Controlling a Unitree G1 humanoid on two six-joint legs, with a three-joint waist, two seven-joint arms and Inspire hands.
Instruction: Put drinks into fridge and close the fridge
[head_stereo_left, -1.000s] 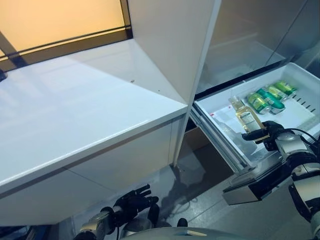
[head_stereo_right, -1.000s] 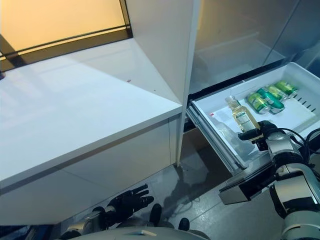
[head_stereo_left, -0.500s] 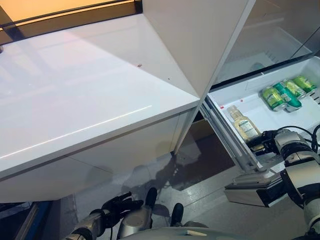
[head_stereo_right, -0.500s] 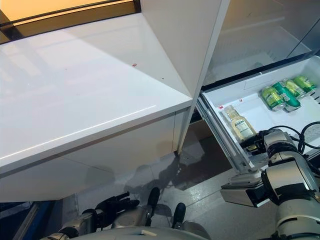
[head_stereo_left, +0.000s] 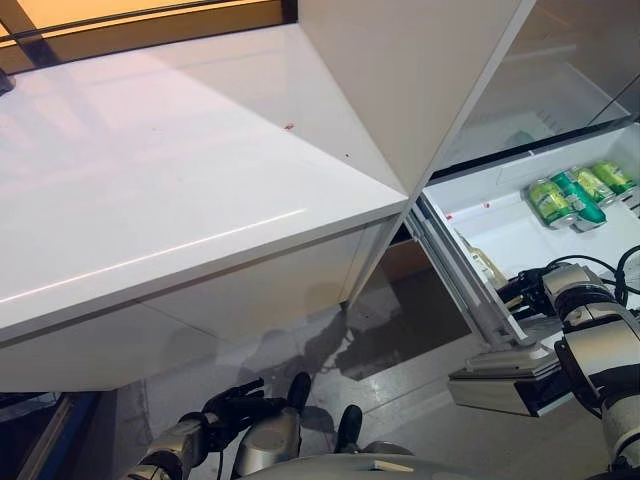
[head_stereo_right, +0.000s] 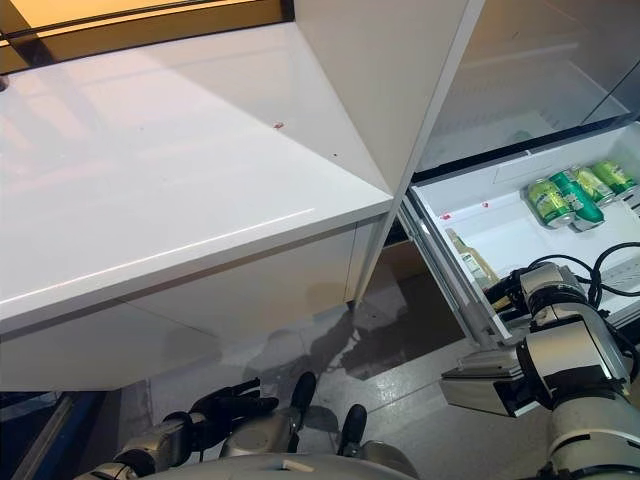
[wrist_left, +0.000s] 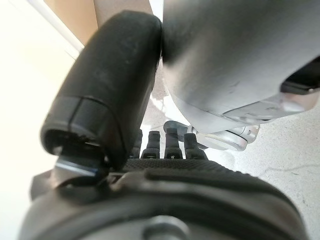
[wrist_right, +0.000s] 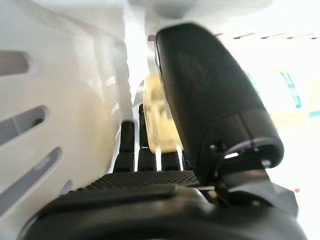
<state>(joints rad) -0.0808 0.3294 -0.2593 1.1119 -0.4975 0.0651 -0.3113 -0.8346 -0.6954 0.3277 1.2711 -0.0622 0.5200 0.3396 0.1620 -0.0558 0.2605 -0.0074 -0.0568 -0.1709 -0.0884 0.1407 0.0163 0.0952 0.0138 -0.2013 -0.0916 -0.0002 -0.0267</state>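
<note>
The fridge's white drawer (head_stereo_left: 505, 228) stands pulled out at the right. A clear bottle of yellowish drink (head_stereo_right: 470, 262) lies low in it, against the drawer's near left wall. My right hand (head_stereo_left: 532, 287) is inside the drawer at the bottle's base. In the right wrist view its thumb (wrist_right: 210, 95) and fingers (wrist_right: 150, 157) are opening around the bottle (wrist_right: 161, 122). Several green cans (head_stereo_left: 572, 194) lie side by side at the drawer's far end. My left hand (head_stereo_left: 238, 407) hangs low beside my body, fingers relaxed and holding nothing.
A white counter (head_stereo_left: 180, 180) fills the left and middle. A tall white panel (head_stereo_left: 400, 70) separates it from the fridge's closed, shiny door above the drawer. The drawer's metal front (head_stereo_left: 505, 378) sticks out over the grey floor (head_stereo_left: 390, 330).
My right hand has lowered the bottle from above the drawer down into it, beside the left wall. The camera has also shifted. The left hand stays hanging low.
</note>
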